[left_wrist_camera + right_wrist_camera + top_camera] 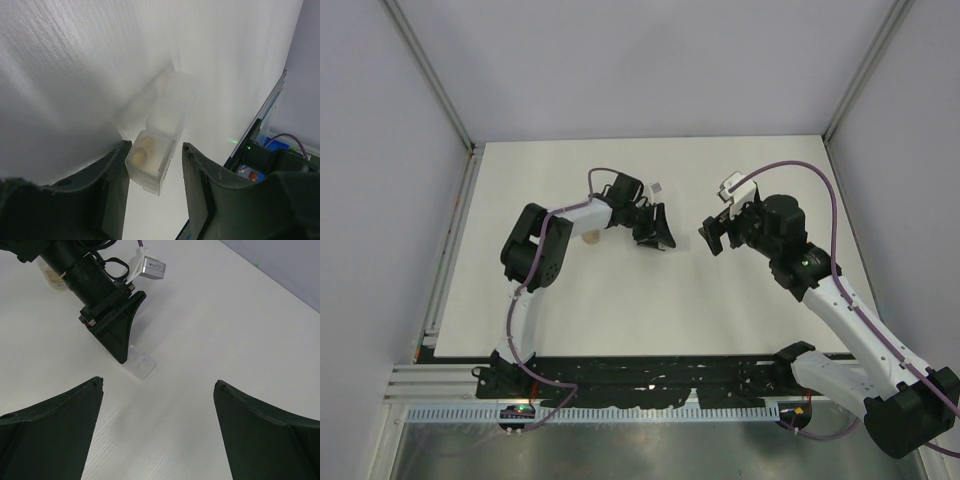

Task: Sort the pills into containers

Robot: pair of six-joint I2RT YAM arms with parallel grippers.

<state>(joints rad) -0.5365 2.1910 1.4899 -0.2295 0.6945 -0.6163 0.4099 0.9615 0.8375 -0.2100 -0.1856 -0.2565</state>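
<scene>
Pills (141, 151), two tan-to-orange lumps, sit in the nearest cell of a translucent container strip (167, 112). It has three square cells in a row, running off toward 1 o'clock in the left wrist view. The strip lies on the white surface (620, 310) near its middle, at the tips of the left gripper (655, 235). That gripper's jaws stand moderately apart and straddle the nearest cell, one close against its side, the other with a gap; no squeeze shows. The right gripper (715, 233) hovers at 3 o'clock from the strip, well apart, jaws wide and empty. I judge the strip light, thin-walled and slick, likely to skid or tip if nudged. The best hold is a gentle one across the flat walls of one cell. The pills look tiny and hard, apt to roll once loose.
</scene>
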